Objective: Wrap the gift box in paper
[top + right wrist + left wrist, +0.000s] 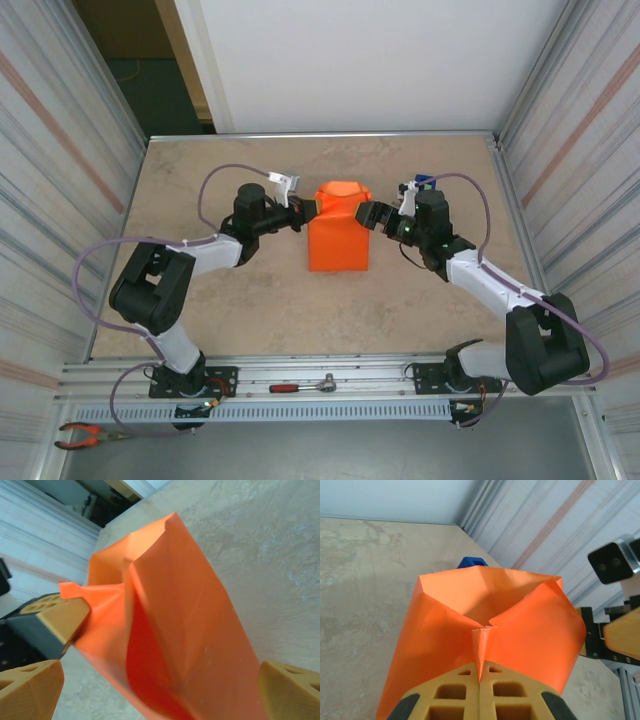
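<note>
Paper (338,235): bright orange, folded up into a tall upright shape at the centre of the table (250,300). Its top is open and creased inward.
Paper top, left wrist view: a hollow with the walls folded toward the middle. One flap comes down to a point at 6 o'clock.
Left gripper (312,213): at 10 o'clock of the paper in the top view, closed tight on a pinched fold of the paper's upper edge.
Left gripper fingers (460,695): yellow, pressed together with the orange flap between them.
Right gripper (368,215): at 2 o'clock of the paper, just beside its upper right side, with the jaws spread wide and gripping nothing.
Right wrist view: the yellow fingers (30,685) stand far apart at 7 and 5 o'clock of the picture, with the paper's side between them. Whether either touches it cannot be told.
Wrench (303,385): red-handled, lying on the rail at 6 o'clock, between the arm bases.
Pliers (85,435): orange-handled, at 7 o'clock, off the table.
</note>
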Controlling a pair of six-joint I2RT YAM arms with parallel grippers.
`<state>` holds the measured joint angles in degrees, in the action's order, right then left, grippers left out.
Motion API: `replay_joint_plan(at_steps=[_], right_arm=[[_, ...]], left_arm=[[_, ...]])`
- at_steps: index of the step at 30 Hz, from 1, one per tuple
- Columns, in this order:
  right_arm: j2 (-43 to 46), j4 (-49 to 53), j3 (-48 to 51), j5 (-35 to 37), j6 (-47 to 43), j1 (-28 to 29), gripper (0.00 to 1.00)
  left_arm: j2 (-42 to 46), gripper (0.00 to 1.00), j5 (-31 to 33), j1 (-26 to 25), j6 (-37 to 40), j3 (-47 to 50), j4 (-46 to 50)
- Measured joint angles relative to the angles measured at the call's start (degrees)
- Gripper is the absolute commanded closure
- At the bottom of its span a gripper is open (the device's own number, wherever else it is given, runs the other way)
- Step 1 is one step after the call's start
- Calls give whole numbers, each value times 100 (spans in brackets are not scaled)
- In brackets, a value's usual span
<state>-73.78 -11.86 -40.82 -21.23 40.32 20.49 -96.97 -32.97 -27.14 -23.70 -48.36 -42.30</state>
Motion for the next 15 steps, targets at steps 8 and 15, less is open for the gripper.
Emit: replay_joint_plan(at_steps=[8,15], right_arm=[[33,229,-4,470,-76,203,2],[-142,332,-214,802,-153,481,5]], left_arm=[[372,100,0,-114,214,396,-48],[546,94,0,-146,293,610,-105]])
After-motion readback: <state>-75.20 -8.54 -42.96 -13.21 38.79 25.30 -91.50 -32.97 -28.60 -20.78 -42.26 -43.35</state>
